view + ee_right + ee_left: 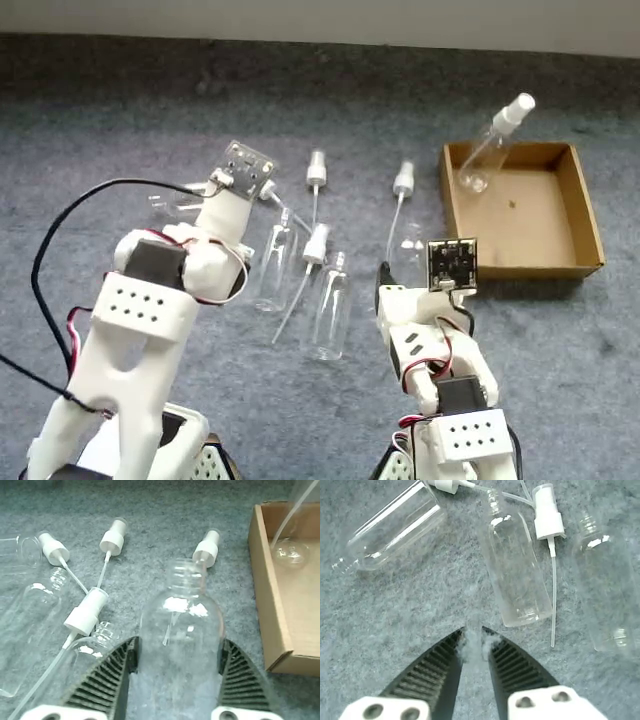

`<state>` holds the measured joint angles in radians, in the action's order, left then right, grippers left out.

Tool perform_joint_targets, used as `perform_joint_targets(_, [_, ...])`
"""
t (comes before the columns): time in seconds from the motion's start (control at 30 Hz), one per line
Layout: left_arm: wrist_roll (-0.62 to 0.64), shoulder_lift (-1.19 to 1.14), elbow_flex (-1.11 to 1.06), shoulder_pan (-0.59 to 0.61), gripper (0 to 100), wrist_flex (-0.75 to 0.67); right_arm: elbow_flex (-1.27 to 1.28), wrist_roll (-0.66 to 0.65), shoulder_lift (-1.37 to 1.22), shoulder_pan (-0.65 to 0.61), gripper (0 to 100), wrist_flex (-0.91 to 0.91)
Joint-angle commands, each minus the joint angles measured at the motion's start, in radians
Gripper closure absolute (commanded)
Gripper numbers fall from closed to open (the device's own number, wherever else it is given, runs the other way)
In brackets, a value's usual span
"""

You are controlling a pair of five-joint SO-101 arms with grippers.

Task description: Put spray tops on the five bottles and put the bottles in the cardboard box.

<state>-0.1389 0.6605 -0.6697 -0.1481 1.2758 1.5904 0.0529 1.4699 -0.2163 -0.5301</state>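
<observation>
Right end effector [178, 645]: clamped on the uncapped bottle [180, 605], lower centre of its wrist view.
Left end effector [474, 632]: pinched narrow, empty, over bare tabletop [380, 610].
Cardboard box [590, 215]: upper right of the high view, one capped bottle [495, 140] propped on its far wall.
Slip risk: slick plastic; push a top in hard and your bottle may twist loose.
Scatter risk: the spray top [207, 547] lies just past the neck; sweep forward and you'll knock it away.

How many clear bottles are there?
5: capped bottle leaning in the cardboard box; gripped bottle in the right claw; two uncapped bottles side by side mid-carpet; fifth bottle near the left claw.
</observation>
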Motion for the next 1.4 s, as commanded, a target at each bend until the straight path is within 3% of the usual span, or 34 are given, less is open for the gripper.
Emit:
perform_joint_targets(0.0, [-0.005, -0.094, 0.056, -0.028, 99, -0.115, -0.004, 0.003, 0.008, -0.005, 83.5, 0.022])
perform_joint_targets(0.33, [-0.008, -0.32, 0.292, -0.03, 99, -0.133, 0.021, 0.003, 0.008, -0.004, 83.5, 0.025])
perform_joint_targets(0.57, [-0.008, -0.524, 0.461, -0.107, 99, -0.127, 0.022, 0.003, 0.008, 0.028, 83.5, 0.025])
perform_joint_targets(0.67, [-0.008, -0.604, 0.542, -0.119, 94, -0.127, 0.021, 0.003, 0.008, 0.058, 83.5, 0.025])
perform_joint_targets(0.8, [-0.005, -0.719, 0.69, -0.081, 88, -0.127, 0.024, 0.003, 0.008, 0.056, 83.5, 0.025])
perform_joint_targets(1.37, [0.0, -1.388, 1.379, -0.07, 87, -0.132, 0.025, 0.003, 0.008, 0.053, 83.5, 0.025])
